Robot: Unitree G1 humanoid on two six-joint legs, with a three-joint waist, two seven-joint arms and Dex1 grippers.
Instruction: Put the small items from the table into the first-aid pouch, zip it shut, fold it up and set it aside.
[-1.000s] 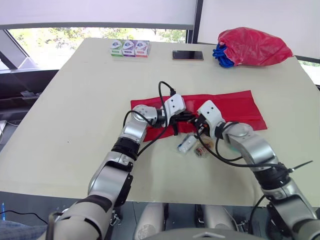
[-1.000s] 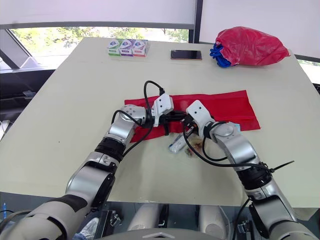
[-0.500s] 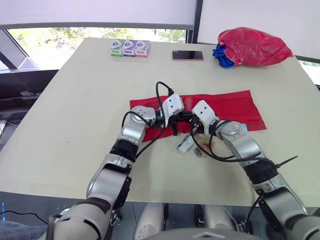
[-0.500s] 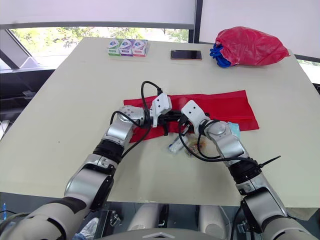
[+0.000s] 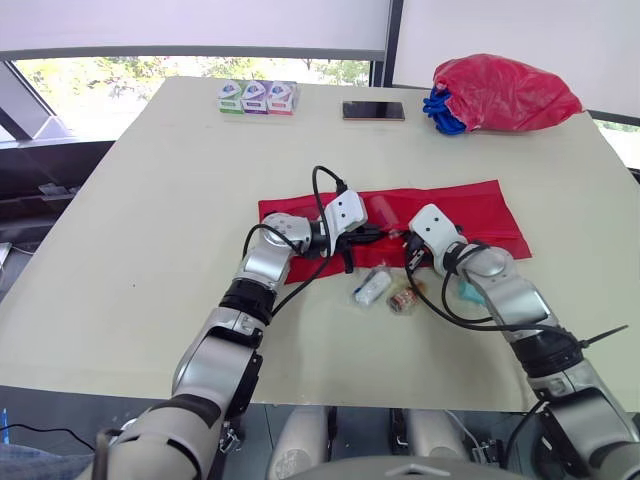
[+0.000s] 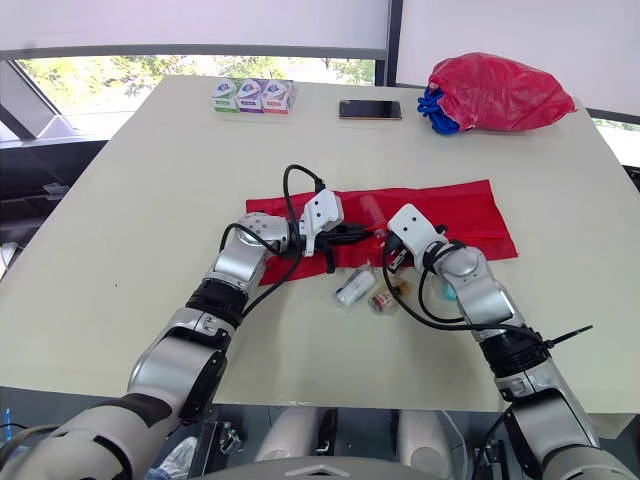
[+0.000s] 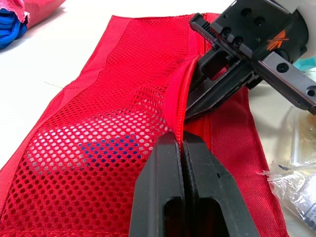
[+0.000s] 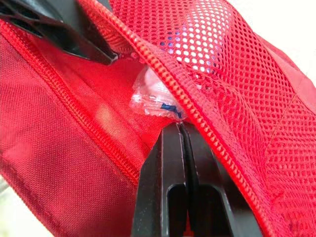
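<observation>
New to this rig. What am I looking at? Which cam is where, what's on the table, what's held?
A humanoid robot with two arms, each ending in a two-finger gripper. The two wide pictures come from its head camera, looking down over a table. The two close-ups come from wrist cameras. On the table lies an open red pouch, small packets in front of it; at the far edge, three small boxes, a phone and a red bag. The left gripper is shut on the pouch's zipper edge, holding it up. The right gripper, shut, pokes into the opening with a clear packet at its tips; held or not, I cannot tell.
</observation>
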